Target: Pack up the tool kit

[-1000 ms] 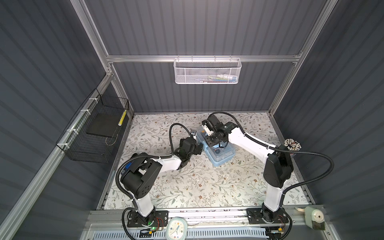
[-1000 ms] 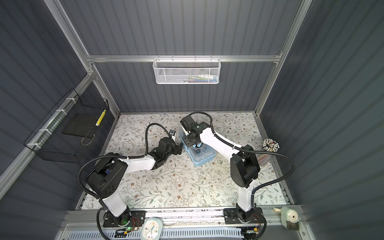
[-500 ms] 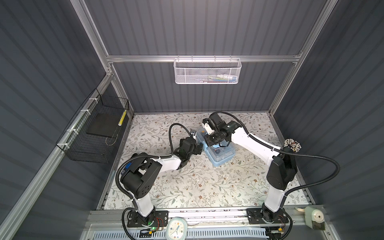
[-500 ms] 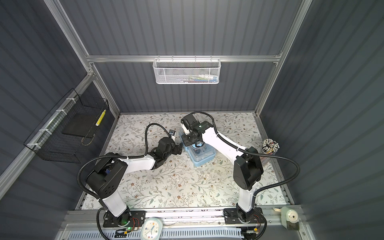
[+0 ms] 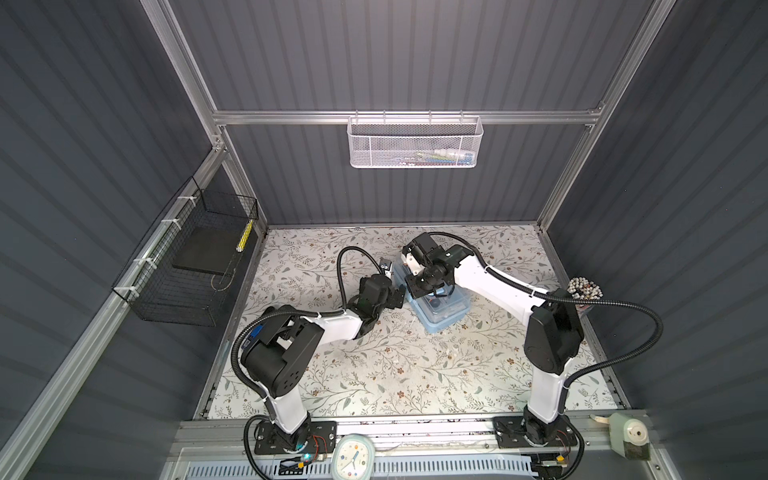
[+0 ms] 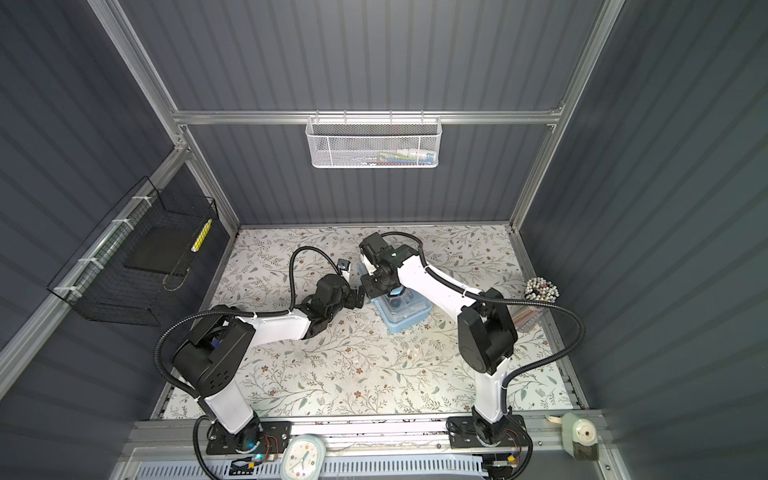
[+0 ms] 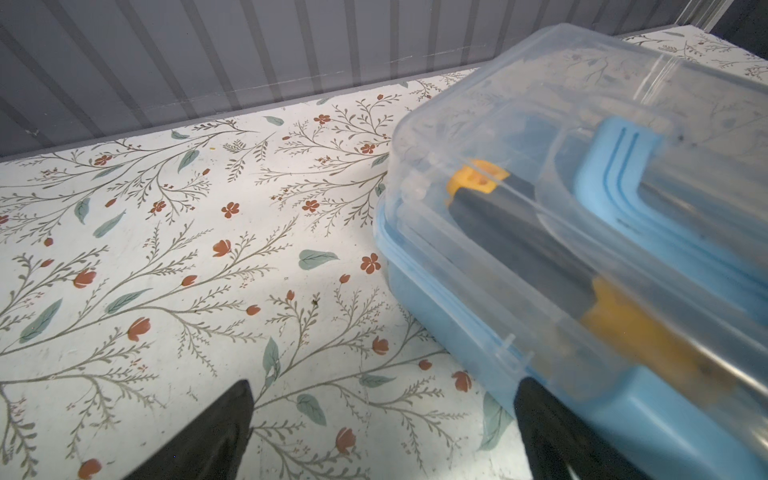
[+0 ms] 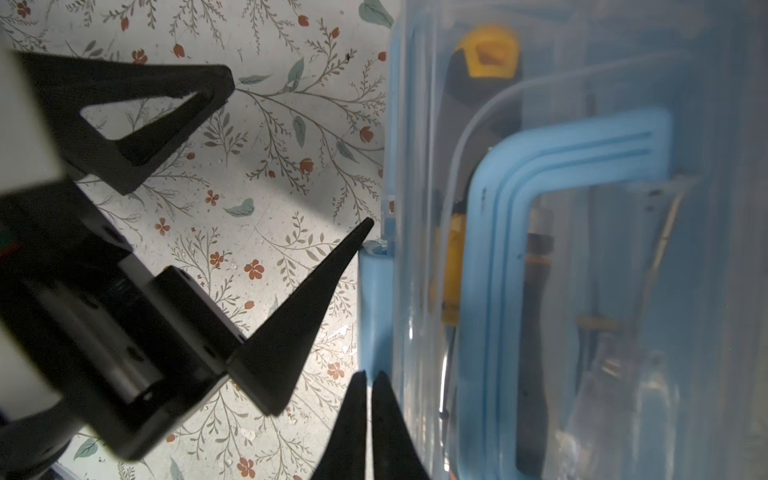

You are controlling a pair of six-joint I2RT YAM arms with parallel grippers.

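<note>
On table [image 5: 374, 365]: tool kit [image 5: 446, 311] mid-rear; left tool [image 7: 384, 388] just left of it; right tool [image 8: 369, 379] over its left edge.

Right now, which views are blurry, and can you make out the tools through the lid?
Left wrist view: floral table sharp, tool kit blurred nearest the lens. Right wrist view: hazy under the clear lid, screwdriver known by its yellow end. Both top views: even light, kit tiny.

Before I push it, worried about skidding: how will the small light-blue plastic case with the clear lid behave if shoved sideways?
Probably rigid: the light-blue plastic case and its clear lid look hard-moulded. It likely slides rather than tips, sitting low and flat on the floral table. The yellow-black screwdriver inside may shift and add weight.
</note>
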